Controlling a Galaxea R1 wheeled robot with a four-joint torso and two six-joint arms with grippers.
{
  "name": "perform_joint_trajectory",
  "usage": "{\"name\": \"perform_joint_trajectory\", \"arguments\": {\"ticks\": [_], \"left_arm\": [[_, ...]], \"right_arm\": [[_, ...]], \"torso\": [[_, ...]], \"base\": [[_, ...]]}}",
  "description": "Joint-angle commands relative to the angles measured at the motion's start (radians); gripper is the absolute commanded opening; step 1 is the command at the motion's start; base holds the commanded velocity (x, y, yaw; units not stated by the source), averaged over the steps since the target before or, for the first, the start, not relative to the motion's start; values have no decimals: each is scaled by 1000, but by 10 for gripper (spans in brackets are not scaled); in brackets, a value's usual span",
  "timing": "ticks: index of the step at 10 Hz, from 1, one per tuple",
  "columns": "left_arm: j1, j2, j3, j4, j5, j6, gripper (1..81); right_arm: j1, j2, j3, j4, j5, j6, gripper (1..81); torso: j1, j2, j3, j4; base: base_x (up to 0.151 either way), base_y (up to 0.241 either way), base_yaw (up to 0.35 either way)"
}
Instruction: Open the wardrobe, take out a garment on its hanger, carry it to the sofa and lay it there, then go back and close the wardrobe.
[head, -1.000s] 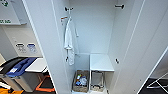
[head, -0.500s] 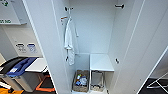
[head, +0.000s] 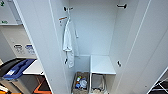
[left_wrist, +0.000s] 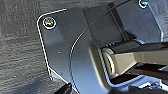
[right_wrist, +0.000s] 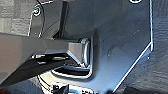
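1. The wardrobe (head: 100, 37) stands open in the head view, both tall white doors swung wide, the left door (head: 37, 45) nearest the camera and the right door (head: 147, 50) angled away on the other side.

2. Inside, a white garment (head: 68, 43) hangs from a hook high on the left inner wall, its long axis vertical, hem falling toward the low shelf (head: 101, 65). It reads as plain white; no dark red jacket can be made out in the cabinet, so the task's garment appears already gone from here, judging by the bare interior.

3. Below the shelf, a basket (head: 80, 83) of small items sits on the cabinet floor, beside a pale bin (head: 97, 83).

4. Left of the wardrobe, a blue lid sits on a waste bin.

5. Each wrist view looks down past the robot's own dark plate to grey carpet (left_wrist: 17, 50); both end effectors are open.

6. The relation that matters: both doors lie ahead and above the lowered arms, the left door closer to the left arm, the right door to the right, each one's long axis upright.
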Motion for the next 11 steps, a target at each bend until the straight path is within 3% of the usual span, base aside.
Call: {"name": "perform_joint_trajectory", "arguments": {"ticks": [1,7,11], "left_arm": [[-21,-5,-3,-7,59,4,811],[-21,-5,-3,-11,59,4,811],[-21,-7,-2,-11,60,1,811]], "right_arm": [[14,5,2,-3,-52,1,811],[17,1,4,-3,-54,-2,811],[18,-1,1,0,-54,4,811]], "torso": [[0,0,0,0],[1,0,0,0],[1,1,0,0]], "base": [[117,0,0],[89,0,0],[0,0,0]]}}
